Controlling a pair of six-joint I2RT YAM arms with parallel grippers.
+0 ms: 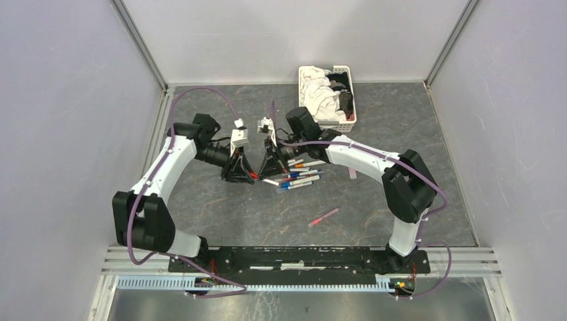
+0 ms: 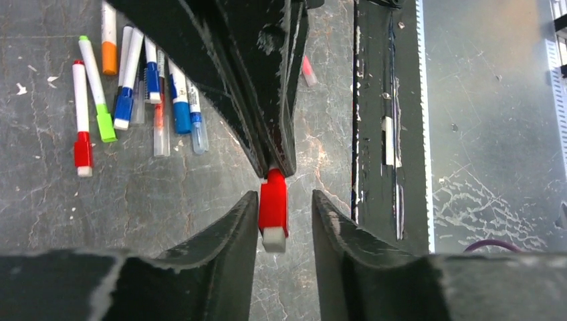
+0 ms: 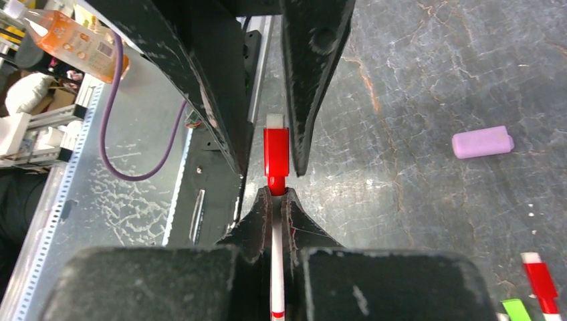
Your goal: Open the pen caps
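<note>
Seen mid-table [image 1: 220,207], above the marbled grey surface: both grippers meeting tip to tip.

Clamped shut in the right gripper [image 3: 276,197]: a red pen [image 3: 277,267], pinched by its thin white barrel just behind the cap, held off the table and aimed at the opposite arm.

Sticking out past those fingertips: the red cap [image 2: 273,200], on the pen, with a white end plug.

Straddling that cap: the left gripper [image 2: 284,195], jaws partway in, one finger against the cap's side, a sliver of gap at the other in the left wrist view. Not clamped, as far as can be judged; contact hard to read in the right wrist view.

Lying just beside the right gripper: a loose cluster of other pens [image 1: 297,177], capped in orange, green, blue and red.

Apart from the cluster, nearer the arm bases: one pink-red pen [image 1: 323,217].

Loose on the table by the right arm: a lilac block [image 3: 482,142].

At the far edge: a white basket [image 1: 348,120] of cloths [image 1: 319,93].
</note>
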